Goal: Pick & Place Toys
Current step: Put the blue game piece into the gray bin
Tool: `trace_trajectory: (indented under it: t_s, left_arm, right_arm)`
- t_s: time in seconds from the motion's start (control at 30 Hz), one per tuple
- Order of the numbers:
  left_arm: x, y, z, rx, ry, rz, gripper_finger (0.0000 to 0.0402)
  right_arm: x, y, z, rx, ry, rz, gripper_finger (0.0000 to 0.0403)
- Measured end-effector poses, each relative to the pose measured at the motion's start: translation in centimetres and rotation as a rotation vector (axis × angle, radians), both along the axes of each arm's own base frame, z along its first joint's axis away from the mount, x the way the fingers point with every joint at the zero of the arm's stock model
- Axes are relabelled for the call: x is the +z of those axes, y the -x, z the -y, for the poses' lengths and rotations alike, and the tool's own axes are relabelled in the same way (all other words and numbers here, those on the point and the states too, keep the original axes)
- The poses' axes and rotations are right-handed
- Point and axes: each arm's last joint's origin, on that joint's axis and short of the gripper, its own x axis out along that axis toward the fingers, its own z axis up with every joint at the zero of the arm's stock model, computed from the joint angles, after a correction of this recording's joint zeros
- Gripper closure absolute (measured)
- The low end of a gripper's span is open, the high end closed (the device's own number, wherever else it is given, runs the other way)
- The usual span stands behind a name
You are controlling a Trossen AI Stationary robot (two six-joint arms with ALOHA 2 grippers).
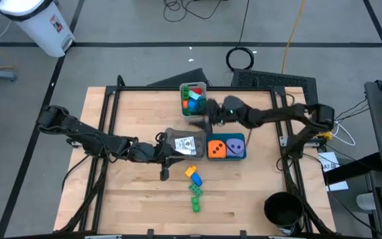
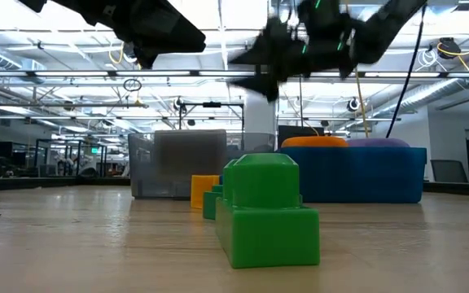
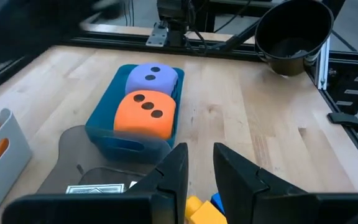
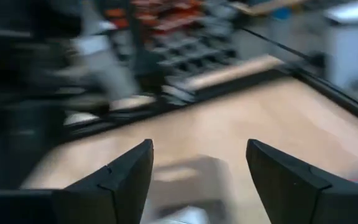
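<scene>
Loose bricks lie on the table's near middle: a yellow and blue one (image 1: 192,175) and two green ones (image 1: 195,191) (image 1: 195,206); the nearest green one fills the low view (image 2: 267,212). A pale grey bin (image 1: 193,98) at the far middle holds several bricks. A grey bin (image 1: 183,143) holds cards. A teal bin (image 1: 226,148) holds the orange die (image 3: 145,115) and the purple die (image 3: 153,78). My left gripper (image 3: 201,165) hovers beside the grey bin above the yellow brick (image 3: 199,210), narrowly open and empty. My right gripper (image 4: 197,168) is wide open and empty, between the pale grey bin and the teal bin (image 1: 203,119).
A black bucket (image 1: 284,211) stands at the table's near right corner. A black frame runs along the table's edges (image 1: 111,119). Bare wood lies at the near left (image 1: 125,199) and to the right of the teal bin (image 3: 260,118).
</scene>
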Motion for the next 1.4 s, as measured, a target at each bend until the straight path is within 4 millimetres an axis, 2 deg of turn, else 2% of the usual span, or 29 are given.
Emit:
trace_trajectory:
  t_s: [0.17, 0.33, 0.43, 0.53, 0.67, 0.83, 0.93, 1.07, 1.2, 1.4]
  left_arm:
    - [-0.7, -0.2, 0.2, -0.017, 0.079, -0.038, 0.032]
    - [-2.7, -1.5, 0.8, -0.062, 0.118, -0.068, 0.032]
    - [-3.8, -2.5, 1.1, -0.055, 0.147, -0.04, 0.032]
    - [-5.1, -3.4, 1.3, -0.043, 0.177, -0.041, 0.0319]
    - [-5.8, -4.5, 1.9, -0.084, 0.211, -0.063, 0.03]
    - [-6.0, -6.2, 3.7, -0.204, 0.127, -0.062, 0.0244]
    - [-7.5, -7.5, 4.7, -0.269, -0.007, -0.089, 0.0222]
    - [-9.9, -8.5, 5.4, -0.343, -0.16, -0.151, 0.0216]
    - [-10.6, -9.1, 5.0, -0.327, -0.17, -0.178, 0.0215]
    - [-11.3, -9.0, 3.4, -0.229, -0.06, -0.274, 0.0215]
  right_arm:
    - [2.7, 0.4, -7.7, 0.23, 0.168, 0.051, 0.0161]
    - [3.4, 2.0, -14.7, 0.27, 0.408, 0.009, 0.0174]
    - [3.6, 3.1, -17.7, 0.235, 0.493, -0.003, 0.0183]
    - [4.1, 3.8, -19.6, 0.184, 0.526, 0.028, 0.019]
    - [4.8, 4.7, -20.9, 0.186, 0.542, 0.067, 0.0197]
    - [5.1, 5.1, -21.2, 0.202, 0.557, 0.078, 0.0202]
    - [5.1, 5.0, -21.2, 0.204, 0.569, 0.077, 0.0202]
    - [5.1, 5.0, -21.1, 0.199, 0.566, 0.074, 0.0202]
    - [5.0, 5.0, -21.1, 0.199, 0.565, 0.068, 0.0202]
    - [4.8, 5.0, -21.0, 0.203, 0.57, 0.054, 0.0203]
